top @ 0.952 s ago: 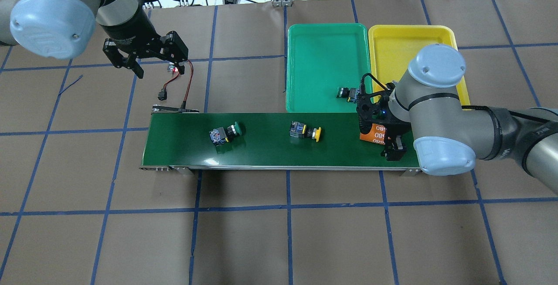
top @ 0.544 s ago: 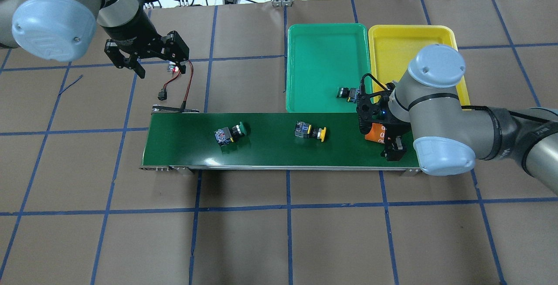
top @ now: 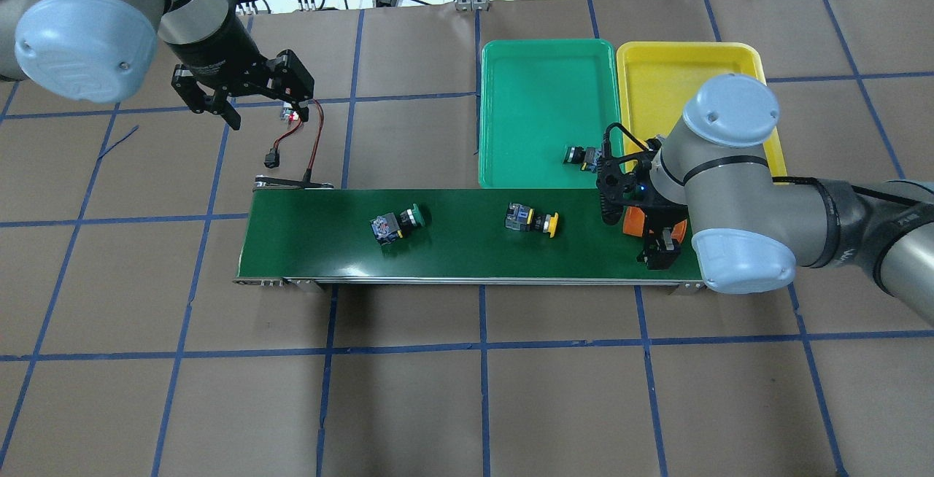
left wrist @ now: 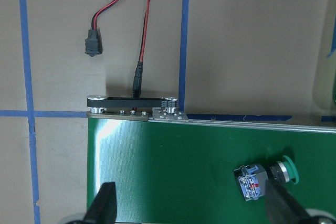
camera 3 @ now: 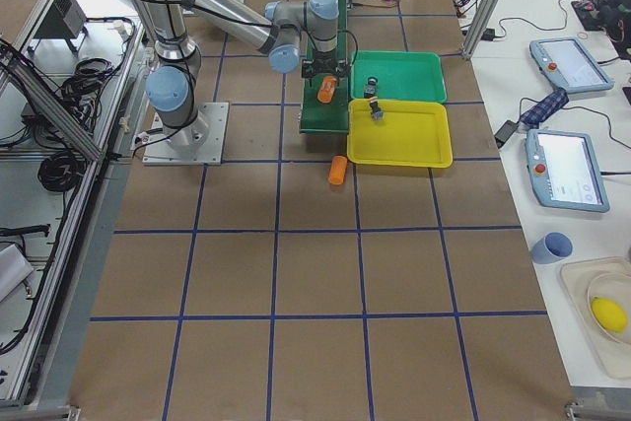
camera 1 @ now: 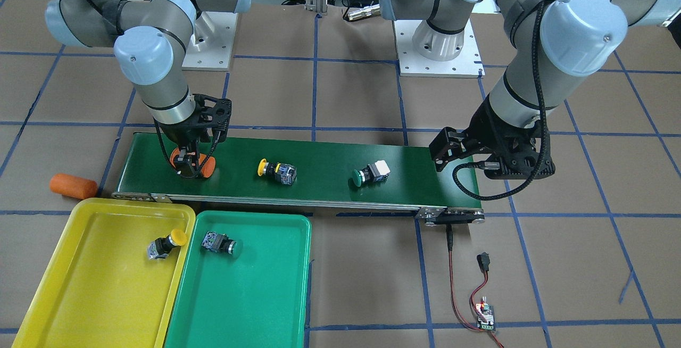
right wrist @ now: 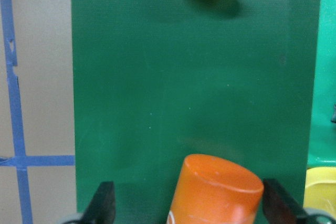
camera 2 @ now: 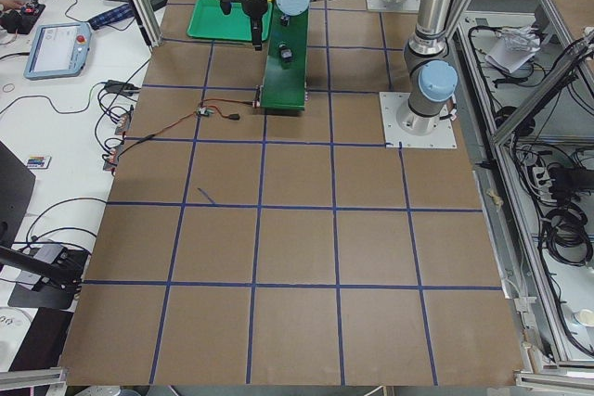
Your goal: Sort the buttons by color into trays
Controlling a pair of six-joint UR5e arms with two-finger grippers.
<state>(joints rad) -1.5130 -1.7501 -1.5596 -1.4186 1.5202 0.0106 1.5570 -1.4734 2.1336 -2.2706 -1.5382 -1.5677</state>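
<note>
**A:** Start with your right gripper (camera 1: 192, 163). It hangs low over the tray end of the conveyor belt (top: 452, 251), wrist pointing straight down, jaws apart. What sits between them is the orange cylinder (right wrist: 218, 192), not a button. The wrist view shows a gap beside it, so I judge it straddled rather than clamped.

**B:** Where does your next button lie from there?

**A:** The belt's yellow button (top: 531, 221) lies further along the belt, on the far side of the cylinder from the belt's end. Only its cap shows, at the top edge of the right wrist view. Its long axis runs along the belt, cap toward your right gripper and contact block away. Your jaws open across the belt, so they would close across its body. The cylinder is in the way first.

**B:** And your other arm?

**A:** Your left gripper (top: 266, 109) hovers over bare table past the belt's opposite end, jaws apart and empty. The belt's green button (top: 398, 223) is the one nearer to it, lying slightly skewed to the belt with its cap toward the trays. The right arm is plainly nearer the yellow one.

**B:** Where do you drop it?

**A:** The yellow tray (camera 1: 80, 295) and the green tray (camera 1: 245, 295) lie side by side just across the belt edge from your right gripper. Each holds one button of its own color: the sorted yellow button (camera 1: 165, 243) and the sorted green button (camera 1: 221, 243).
</note>
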